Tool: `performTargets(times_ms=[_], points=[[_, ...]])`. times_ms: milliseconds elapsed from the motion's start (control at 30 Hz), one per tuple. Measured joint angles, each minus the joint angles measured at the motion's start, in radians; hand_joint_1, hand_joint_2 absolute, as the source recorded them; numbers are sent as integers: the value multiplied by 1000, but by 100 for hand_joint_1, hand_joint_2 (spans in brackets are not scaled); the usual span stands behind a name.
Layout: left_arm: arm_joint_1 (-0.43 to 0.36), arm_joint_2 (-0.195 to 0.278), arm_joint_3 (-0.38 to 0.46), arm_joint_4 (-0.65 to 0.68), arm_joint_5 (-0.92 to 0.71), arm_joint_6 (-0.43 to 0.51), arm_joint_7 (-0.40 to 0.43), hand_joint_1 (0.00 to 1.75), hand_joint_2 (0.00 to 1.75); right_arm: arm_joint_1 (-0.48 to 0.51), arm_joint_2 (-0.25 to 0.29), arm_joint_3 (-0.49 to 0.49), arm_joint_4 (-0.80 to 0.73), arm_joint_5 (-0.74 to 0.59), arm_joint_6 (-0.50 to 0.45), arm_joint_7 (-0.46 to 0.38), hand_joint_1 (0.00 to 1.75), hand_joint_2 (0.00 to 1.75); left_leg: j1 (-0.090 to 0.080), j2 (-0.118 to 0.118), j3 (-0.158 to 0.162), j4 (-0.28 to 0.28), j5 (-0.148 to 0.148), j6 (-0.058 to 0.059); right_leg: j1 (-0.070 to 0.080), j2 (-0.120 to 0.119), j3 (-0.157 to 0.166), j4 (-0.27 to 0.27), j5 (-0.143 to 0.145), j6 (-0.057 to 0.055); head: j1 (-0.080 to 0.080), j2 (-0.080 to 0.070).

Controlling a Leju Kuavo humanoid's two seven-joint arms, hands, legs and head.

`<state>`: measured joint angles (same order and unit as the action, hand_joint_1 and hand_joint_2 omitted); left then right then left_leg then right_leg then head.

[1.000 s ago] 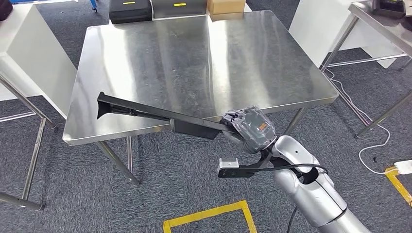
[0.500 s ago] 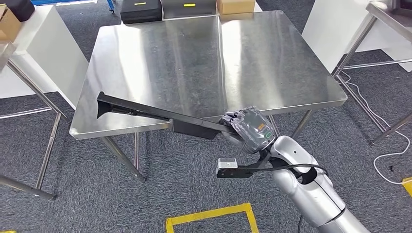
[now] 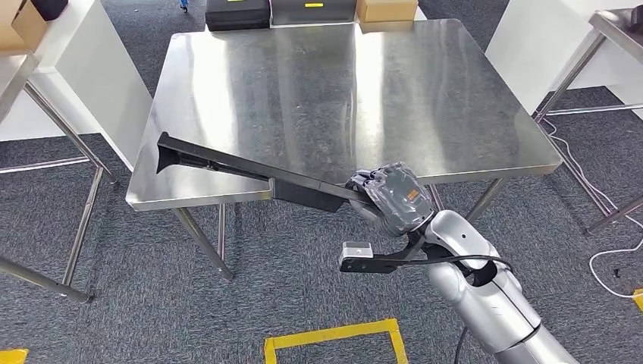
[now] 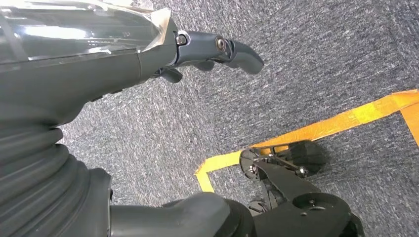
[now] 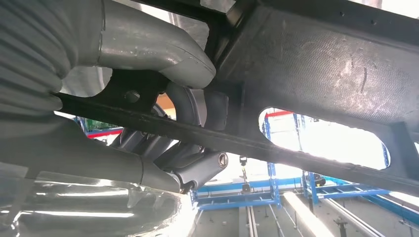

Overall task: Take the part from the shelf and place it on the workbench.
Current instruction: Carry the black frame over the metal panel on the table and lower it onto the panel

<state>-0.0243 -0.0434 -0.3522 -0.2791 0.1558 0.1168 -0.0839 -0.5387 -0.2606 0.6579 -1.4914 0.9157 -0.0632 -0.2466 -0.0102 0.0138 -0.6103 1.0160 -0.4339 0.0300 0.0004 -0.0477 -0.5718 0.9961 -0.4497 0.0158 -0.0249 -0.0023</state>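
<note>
A bare steel workbench [image 3: 303, 83] stands on grey carpet [image 3: 250, 296] marked with yellow tape [image 3: 334, 334]

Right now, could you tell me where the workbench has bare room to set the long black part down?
Nearly the whole steel workbench top looks bare, from its near edge to the black cases and cardboard box along the far edge. The tight spot is the near-left corner, where the black part, held by the right hand, hangs over the edge.
</note>
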Motion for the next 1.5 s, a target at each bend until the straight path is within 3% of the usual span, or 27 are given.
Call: performTargets(times_ms=[567, 700, 767, 867, 900, 933, 967, 1033, 1067, 1133, 1200, 1267, 1300, 1400, 1433, 1467, 1500], points=[[0, 2, -40, -22, 21, 51, -32, 0, 175, 1, 1, -4, 6, 10, -16, 3, 175, 175, 3, 0, -1, 1, 0, 3, -2, 0, -1, -2, 1, 2, 0, 0], [1, 2, -41, -26, 24, 52, -30, 0, 175, 0, 8, -5, 7, 10, -16, 4, 175, 175, 8, -2, 2, -8, 1, 21, -12, -4, 3, -8, 3, 14, -1, 0], [0, 0, -41, -30, 24, 53, -29, 0, 175, 0, 9, -8, 7, 11, -17, 4, 175, 175, 16, -5, 20, -35, 13, 30, -9, 10, -11, 25, -17, 13, 1, 0], [-3, -2, -44, -34, 24, 56, -27, 0, 175, 3, 8, -10, 9, 10, -19, 4, 175, 175, 21, -12, 31, -49, 21, 36, -16, 39, -100, 207, -91, 6, 4, 0], [-3, -3, -46, -36, 24, 57, -27, 0, 175, 6, 6, -10, 11, 10, -20, 4, 175, 175, 22, -16, 31, -48, 20, 35, -20, 41, -127, 258, -105, 10, 4, 0], [-3, -4, -50, -37, 24, 59, -26, 0, 175, 9, 5, -10, 12, 10, -20, 4, 175, 175, 24, -21, 31, -47, 19, 31, -25, 42, -138, 274, -103, 19, 4, 0], [-3, -4, -53, -39, 24, 60, -25, 0, 175, 11, 4, -11, 13, 10, -20, 5, 175, 175, 27, -26, 31, -43, 16, 26, -31, 42, -130, 252, -86, 30, 4, 0], [-3, -4, -56, -41, 23, 61, -24, 0, 175, 12, 2, -11, 14, 11, -21, 7, 175, 175, 35, -33, 29, -28, 6, 8, -45, 42, -72, 125, -31, 58, 5, 0], [-4, -3, -58, -41, 23, 61, -23, 0, 175, 11, 2, -11, 14, 11, -22, 8, 175, 175, 37, -36, 25, -16, -3, -4, -48, 45, -43, 69, -12, 64, 7, 0], [-5, 0, -62, -43, 23, 62, -21, 0, 175, 12, 2, -11, 15, 12, -24, 9, 175, 175, 36, -39, 18, -1, -14, -22, -48, 51, -17, 21, -3, 54, 7, 0], [-4, 1, -67, -45, 22, 62, -18, 0, 175, 16, 2, -12, 15, 13, -26, 10, 175, 175, 40, -41, 16, 0, -15, -30, -44, 54, -19, 27, -4, 32, 5, 0], [-4, 1, -70, -47, 22, 62, -16, 0, 175, 17, 1, -12, 15, 14, -26, 12, 175, 175, 45, -33, 6, 25, -33, -36, -43, 54, -17, 27, -5, 20, 4, 0], [-5, 1, -71, -48, 22, 63, -16, 0, 175, 17, 1, -12, 15, 15, -27, 12, 175, 175, 46, -27, -13, 67, -56, -37, -42, 54, -15, 27, -6, 14, 4, 0], [-6, 1, -73, -50, 23, 63, -15, 0, 175, 19, 2, -11, 15, 15, -27, 12, 175, 175, 43, -18, -120, 262, -134, -35, -30, 53, -13, 27, -11, 2, 3, 0], [-6, 1, -74, -50, 24, 64, -14, 0, 175, 20, 2, -11, 15, 15, -27, 12, 175, 175, 42, -18, -143, 293, -134, -31, -26, 52, -11, 27, -13, -1, 3, 0], [-5, 1, -74, -50, 24, 64, -14, 0, 175, 21, 2, -11, 15, 15, -27, 12, 175, 175, 39, -17, -146, 285, -114, -24, -22, 52, -8, 27, -15, -4, 3, 0], [-5, 1, -74, -50, 24, 64, -13, 0, 175, 21, 2, -11, 15, 15, -27, 12, 175, 175, 35, -17, -129, 240, -79, -14, -18, 52, -4, 27, -17, -7, 3, 0]])
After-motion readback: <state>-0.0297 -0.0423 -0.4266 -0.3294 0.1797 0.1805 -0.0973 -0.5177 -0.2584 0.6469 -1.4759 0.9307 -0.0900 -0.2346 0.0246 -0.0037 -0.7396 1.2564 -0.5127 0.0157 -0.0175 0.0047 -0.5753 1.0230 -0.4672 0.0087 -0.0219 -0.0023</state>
